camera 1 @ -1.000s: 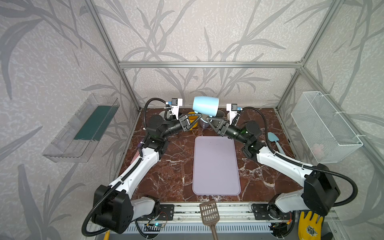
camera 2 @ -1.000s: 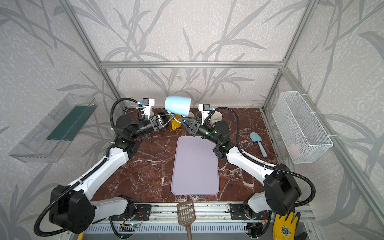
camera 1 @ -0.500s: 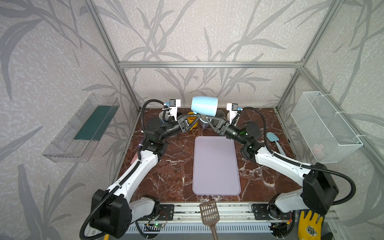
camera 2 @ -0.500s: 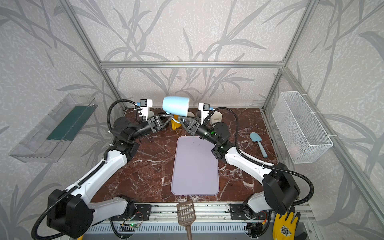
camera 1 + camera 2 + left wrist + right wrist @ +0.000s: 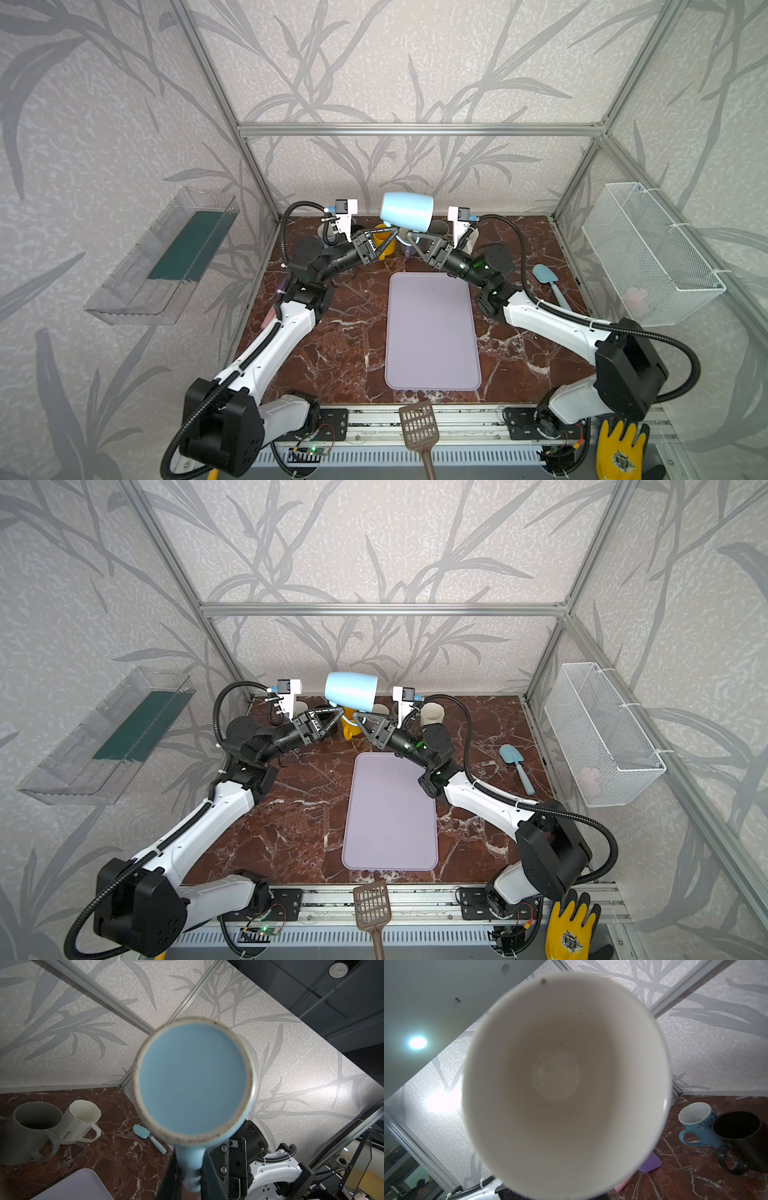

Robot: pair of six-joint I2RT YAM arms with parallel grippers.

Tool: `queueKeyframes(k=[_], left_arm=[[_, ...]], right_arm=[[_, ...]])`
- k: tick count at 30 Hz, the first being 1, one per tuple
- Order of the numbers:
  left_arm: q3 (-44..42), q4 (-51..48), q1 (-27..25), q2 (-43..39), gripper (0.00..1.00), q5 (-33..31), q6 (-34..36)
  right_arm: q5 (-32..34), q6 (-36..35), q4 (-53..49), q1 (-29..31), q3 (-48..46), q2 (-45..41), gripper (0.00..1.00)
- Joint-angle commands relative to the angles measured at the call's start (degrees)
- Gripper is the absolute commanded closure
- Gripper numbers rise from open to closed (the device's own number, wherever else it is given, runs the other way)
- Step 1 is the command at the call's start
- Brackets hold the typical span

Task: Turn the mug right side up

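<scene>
The light blue mug (image 5: 407, 211) (image 5: 351, 690) hangs on its side in the air over the back of the table, base to the left, mouth to the right. My left gripper (image 5: 388, 236) (image 5: 190, 1178) is shut on the mug's handle; the left wrist view shows the mug's base (image 5: 194, 1084) above it. My right gripper (image 5: 409, 237) (image 5: 356, 719) is shut just under the mug's rim, beside the handle. The right wrist view looks straight into the white inside of the mug (image 5: 564, 1084), which hides those jaws, so I cannot tell whether they hold anything.
A lilac mat (image 5: 432, 332) lies mid-table below the mug. A yellow mug (image 5: 384, 245), grey mug (image 5: 31, 1126), white mug (image 5: 83, 1122), patterned blue mug (image 5: 697, 1126) and black mug (image 5: 741, 1136) stand at the back. A blue scoop (image 5: 548, 280) lies right; a brown slotted scoop (image 5: 419, 428) at the front edge.
The mug and both grippers have drifted slightly left, still high up. The left arm's elbow has swung a little outward. The mug stays on its side.
</scene>
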Motion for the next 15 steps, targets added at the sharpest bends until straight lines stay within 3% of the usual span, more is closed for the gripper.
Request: queueKeyframes(k=[1,5,8,15], left_arm=[[-0.16,3.38,-0.21,-0.79,1.0,1.62,2.0],[0.09,2.28,-0.16,-1.0,1.0,1.94,2.7],[0.15,1.06,-0.14,-1.49,0.99,1.71,3.49],[1.46,-9.29,-0.12,-3.93,0.75,-0.73,9.6]], right_arm=[[1.07,0.73,5.44,0.51,3.65,-0.92,0.92],[1.22,0.06,4.04,0.51,3.67,-1.27,1.0],[1.17,-0.73,2.4,0.51,3.75,-1.78,1.0],[1.57,-3.36,-2.98,0.51,3.84,-3.41,1.0]])
